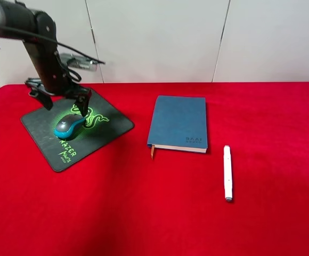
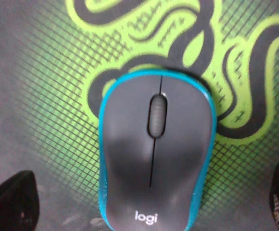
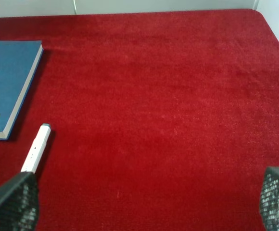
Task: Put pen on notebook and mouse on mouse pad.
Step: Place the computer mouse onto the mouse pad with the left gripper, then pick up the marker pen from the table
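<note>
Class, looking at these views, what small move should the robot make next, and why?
Probably shift the right gripper toward the pen: the mouse already sits on the mouse pad, while the pen lies on the red cloth beside the notebook, not on it.

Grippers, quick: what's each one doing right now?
Left gripper: open, holding nothing, jaws either side of the teal-and-grey computer mouse on the dark green-logo mouse pad.
Right gripper: open, empty, over the red tablecloth.
</note>
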Motion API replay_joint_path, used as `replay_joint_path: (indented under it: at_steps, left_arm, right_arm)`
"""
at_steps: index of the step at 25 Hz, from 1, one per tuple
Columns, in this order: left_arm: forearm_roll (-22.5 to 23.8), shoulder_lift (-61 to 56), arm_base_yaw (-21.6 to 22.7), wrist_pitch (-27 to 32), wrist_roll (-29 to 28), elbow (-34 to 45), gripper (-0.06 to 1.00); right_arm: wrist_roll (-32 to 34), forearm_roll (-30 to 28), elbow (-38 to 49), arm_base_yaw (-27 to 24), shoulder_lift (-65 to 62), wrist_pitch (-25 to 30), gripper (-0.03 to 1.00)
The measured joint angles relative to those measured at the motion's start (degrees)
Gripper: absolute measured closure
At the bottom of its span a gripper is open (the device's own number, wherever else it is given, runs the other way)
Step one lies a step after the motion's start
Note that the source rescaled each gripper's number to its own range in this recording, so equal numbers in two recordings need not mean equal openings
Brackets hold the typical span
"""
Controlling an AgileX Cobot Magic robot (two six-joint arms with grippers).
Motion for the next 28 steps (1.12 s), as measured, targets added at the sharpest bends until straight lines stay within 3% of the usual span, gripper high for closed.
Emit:
replay_joint_path:
  at_steps: [6,16,28]
  left_arm:
    - [-0.3,-4.0,0.0,1.2,0.2,-0.1,-0.05]
    - [-5.6,-14.9,0.0,7.6,0.9,-0.1,-0.05]
    - [-6.2,-33.0,0.0,14.9,3.2,3.6,-0.05]
  right_arm:
    - [0.0,0.0,0.0,0.0,0.0,0.0,-0.03]
    - [0.0,0.0,0.0,0.0,0.0,0.0,-0.03]
    - [0.0,0.0,0.0,0.0,0.0,0.0,-0.03]
